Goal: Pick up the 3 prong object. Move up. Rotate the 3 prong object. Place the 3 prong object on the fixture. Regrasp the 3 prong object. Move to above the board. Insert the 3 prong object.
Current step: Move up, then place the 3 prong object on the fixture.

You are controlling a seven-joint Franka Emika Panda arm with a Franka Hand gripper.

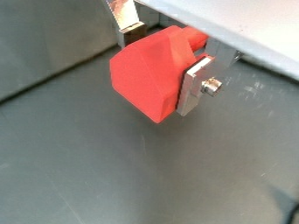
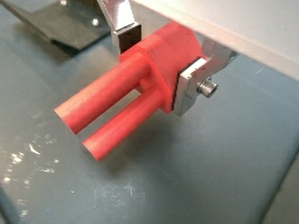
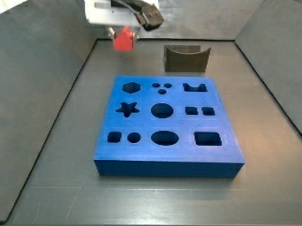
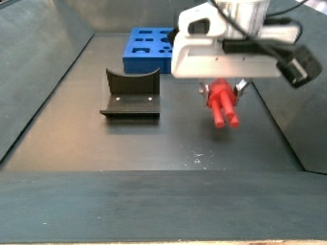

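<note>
Jaws (image 2: 160, 59): I see them grasping the plug (image 2: 126, 99), off the floor.
Fixture (image 4: 132, 94): left of plug.
Board (image 3: 165, 121): apart.

gripper (image 4: 227, 84) jaws hold 3 prong object (image 4: 225, 103) | fixture (image 4: 130, 95) beside | board (image 4: 149, 49) behind

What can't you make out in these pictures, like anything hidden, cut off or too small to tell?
- 3 prong object: a wrist view shows only two prongs; a third, if any, is hidden behind them.
- Gripper: in a side view its white body is cut off by the frame edge.
- Fixture: cut off by the frame edge in a wrist view.
- Board: partly hidden behind the gripper in a side view.
- 3 prong object in the side view showing the whole board: too small to see prongs.
</note>
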